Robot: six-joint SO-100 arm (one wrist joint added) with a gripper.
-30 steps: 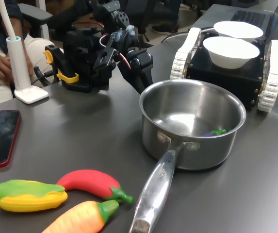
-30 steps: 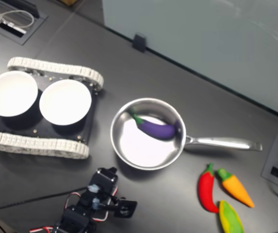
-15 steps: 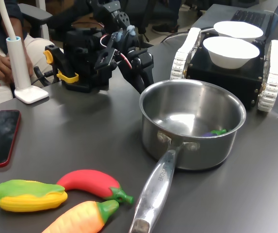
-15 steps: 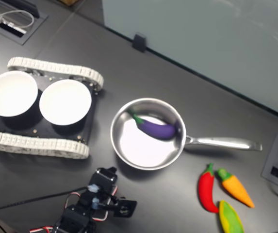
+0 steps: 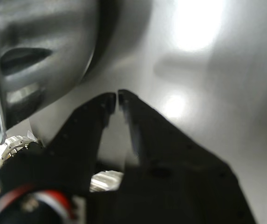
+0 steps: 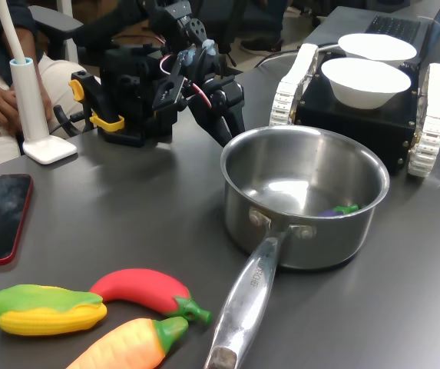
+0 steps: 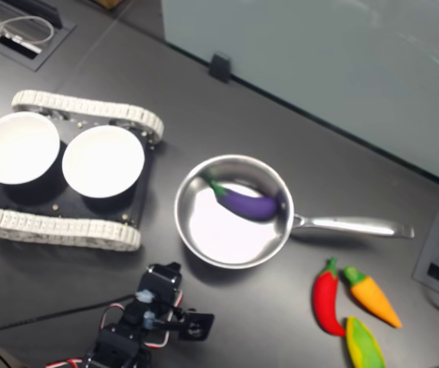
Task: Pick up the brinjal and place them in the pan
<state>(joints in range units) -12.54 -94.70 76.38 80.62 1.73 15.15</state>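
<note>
Looking through the wrist view, my gripper [image 5: 118, 97] has its tips nearly touching, holding nothing, beside the pan [image 5: 40, 60] wall. In the first exterior view, the brinjal [image 6: 337, 210] lies inside. In the second exterior view, its length runs crosswise, beyond my gripper [image 7: 196, 325].

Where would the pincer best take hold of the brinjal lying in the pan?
Probably across the purple belly of the brinjal, coming straight down from above: it lies flat near the pan wall, so the steel sides block any sideways approach, and the green stem end looks too thin.
</note>
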